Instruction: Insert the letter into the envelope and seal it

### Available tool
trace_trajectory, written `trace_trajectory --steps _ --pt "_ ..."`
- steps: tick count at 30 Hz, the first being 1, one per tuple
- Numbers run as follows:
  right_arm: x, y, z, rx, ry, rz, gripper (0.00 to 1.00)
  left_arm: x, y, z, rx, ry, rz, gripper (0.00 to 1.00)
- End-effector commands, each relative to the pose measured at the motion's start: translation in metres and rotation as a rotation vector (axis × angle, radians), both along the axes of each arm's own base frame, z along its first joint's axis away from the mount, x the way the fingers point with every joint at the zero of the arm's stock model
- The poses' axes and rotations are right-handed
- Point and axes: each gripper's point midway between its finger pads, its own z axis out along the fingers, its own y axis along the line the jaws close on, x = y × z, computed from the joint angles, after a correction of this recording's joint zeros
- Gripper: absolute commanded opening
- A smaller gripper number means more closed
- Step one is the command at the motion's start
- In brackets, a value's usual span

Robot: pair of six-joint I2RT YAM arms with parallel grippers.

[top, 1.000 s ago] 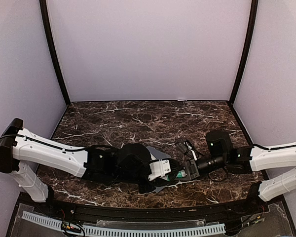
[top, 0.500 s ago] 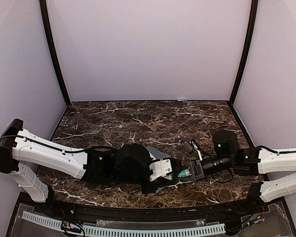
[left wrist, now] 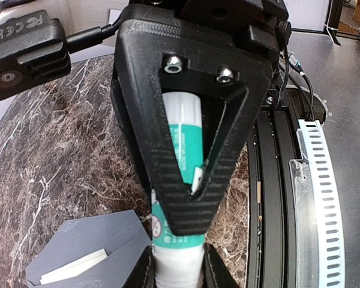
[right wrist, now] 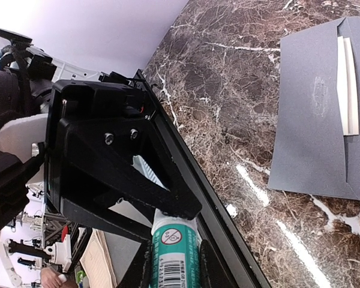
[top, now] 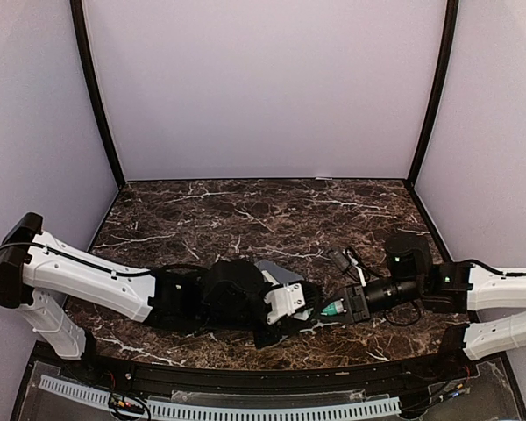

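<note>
Gripping one end of the small white-and-green plastic glue stick (left wrist: 180, 150), my left claw (left wrist: 177, 270) is clenched on it, its fingers (left wrist: 143, 273) pressed against either side of the tube. My right claw (right wrist: 175, 268) is clenched on the other end of the same stick, so the tube spans between the two claws. From above, the claws meet nearly tip to tip over the near part of the dark brown marble-patterned desk (top: 245, 210), with a short green stretch of the stick showing between them. Just beside them, touching neither claw, the flat grey-blue paper envelope (right wrist: 315, 132) lies on the desk, partly hidden under my left arm in the overhead view. The cream-white paper letter (right wrist: 346, 84) sits inside it, with only a narrow strip showing at the envelope's unsealed mouth.
</note>
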Motion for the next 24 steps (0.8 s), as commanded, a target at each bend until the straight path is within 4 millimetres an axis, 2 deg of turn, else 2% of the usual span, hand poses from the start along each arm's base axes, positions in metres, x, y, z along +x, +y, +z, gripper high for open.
trace_trajectory --steps 1,6,13,18,24 --pt "-0.002 -0.003 0.012 0.028 -0.039 0.008 0.0 0.005 0.046 -0.048 0.197 0.035 0.075 0.0" --pt "0.0 -0.003 0.019 0.04 -0.06 -0.001 0.0 0.006 0.058 -0.049 0.193 0.038 0.107 0.0" --pt "0.006 -0.004 0.016 0.017 -0.068 -0.035 0.0 0.014 0.081 -0.042 0.119 0.044 0.21 0.0" --pt "0.015 -0.003 0.02 0.034 -0.091 -0.08 0.0 0.041 0.115 -0.03 -0.015 -0.006 0.435 0.0" --pt "0.026 0.002 0.024 0.059 -0.114 -0.12 0.0 0.07 0.164 -0.032 -0.136 -0.01 0.729 0.0"
